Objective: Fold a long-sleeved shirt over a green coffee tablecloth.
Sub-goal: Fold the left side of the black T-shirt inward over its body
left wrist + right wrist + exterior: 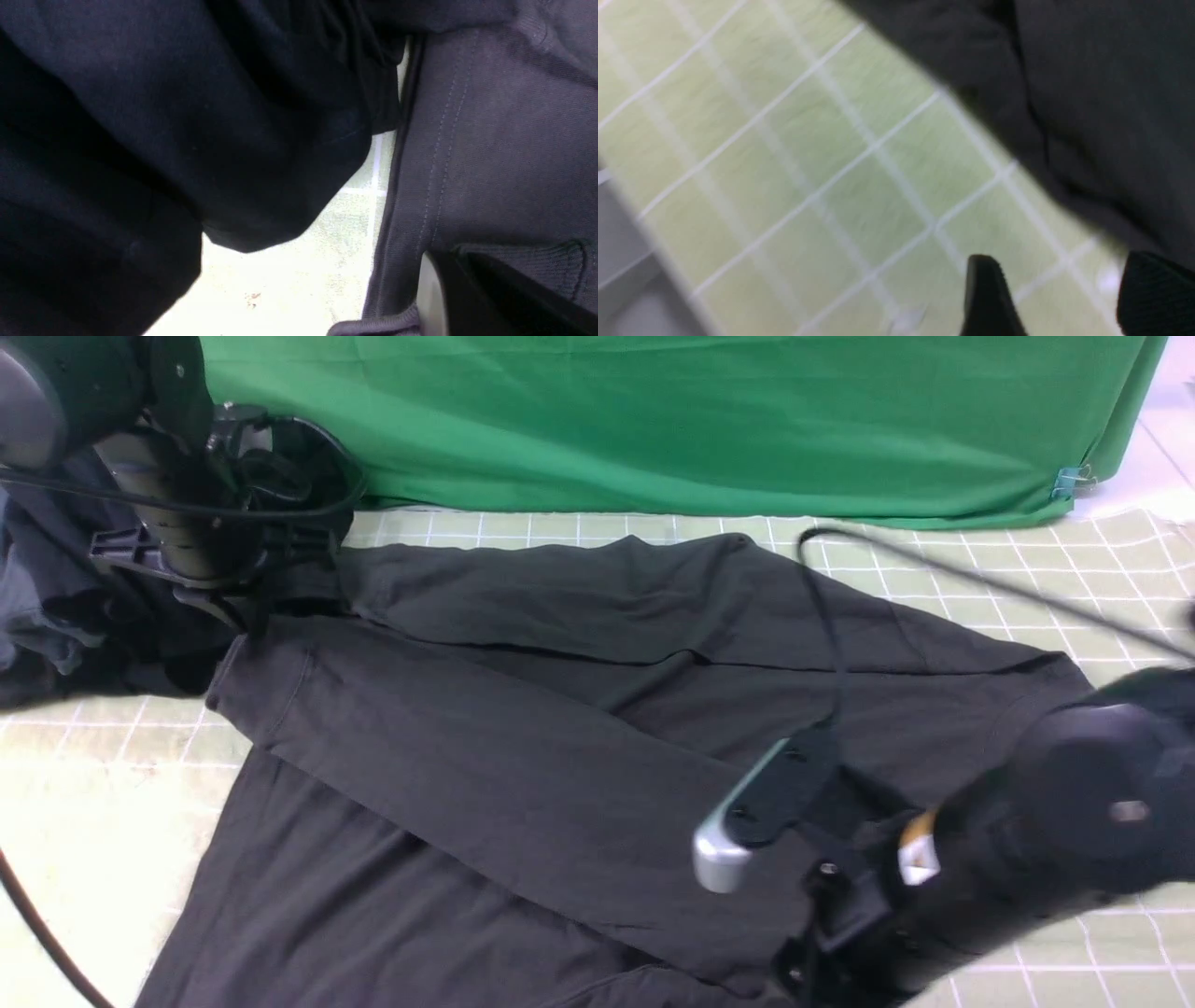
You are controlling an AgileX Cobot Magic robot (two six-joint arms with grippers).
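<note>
Now: shirt spread on tablecloth, one sleeve folded across body. Left tool at sleeve cuff; clenched, pinching the cloth. Right tool released, nothing between fingers, over tablecloth beside shirt edge.

The long-sleeved shirt is lying on the green coffee tablecloth — one sleeve is crossing its body. The left arm is sitting at its far left edge, and the right arm is hanging over its right side.
</note>
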